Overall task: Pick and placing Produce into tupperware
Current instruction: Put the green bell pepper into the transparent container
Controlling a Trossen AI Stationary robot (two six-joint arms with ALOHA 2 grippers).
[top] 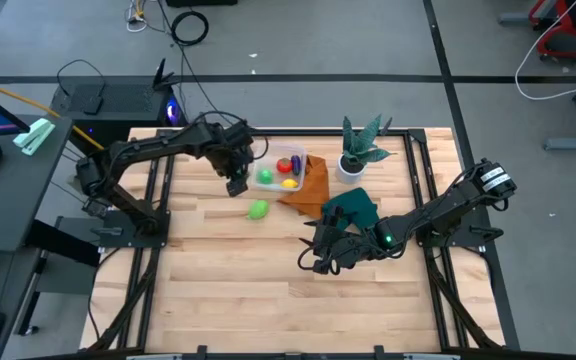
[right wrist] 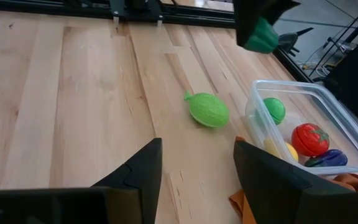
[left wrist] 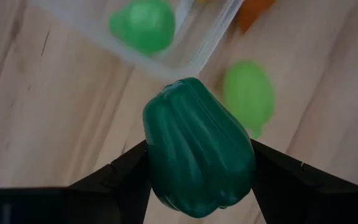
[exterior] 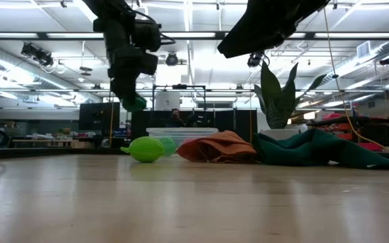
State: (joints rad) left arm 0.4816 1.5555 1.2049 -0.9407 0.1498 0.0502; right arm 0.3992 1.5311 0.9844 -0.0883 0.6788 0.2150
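My left gripper point(top: 235, 186) is shut on a dark green pepper point(left wrist: 197, 149) and hangs above the table, just left of the tupperware point(top: 283, 170). The clear tupperware stands on the table and holds a light green ball point(right wrist: 273, 109), a red piece point(right wrist: 309, 138), a yellow piece point(right wrist: 277, 149) and a dark purple piece point(right wrist: 328, 158). A light green piece with a small stem point(top: 258, 209) lies on the wood near the tupperware. Toward the table's right, my right gripper point(top: 318, 255) stands open with nothing between its fingers. My left gripper pinches the pepper's two opposite sides point(left wrist: 157, 168) between its two fingers point(left wrist: 120, 177). The fingers come from above and point steeply down. The pepper point(exterior: 135, 103) is lifted clear of the table and hangs at the fingers' lower end.
An orange cloth point(top: 311, 188) lies under and beside the tupperware, and a dark green cloth point(top: 353, 208) lies to its right. A potted plant point(top: 358, 150) stands at the far side. Bare wood spreads across the near half of the table point(top: 268, 300).
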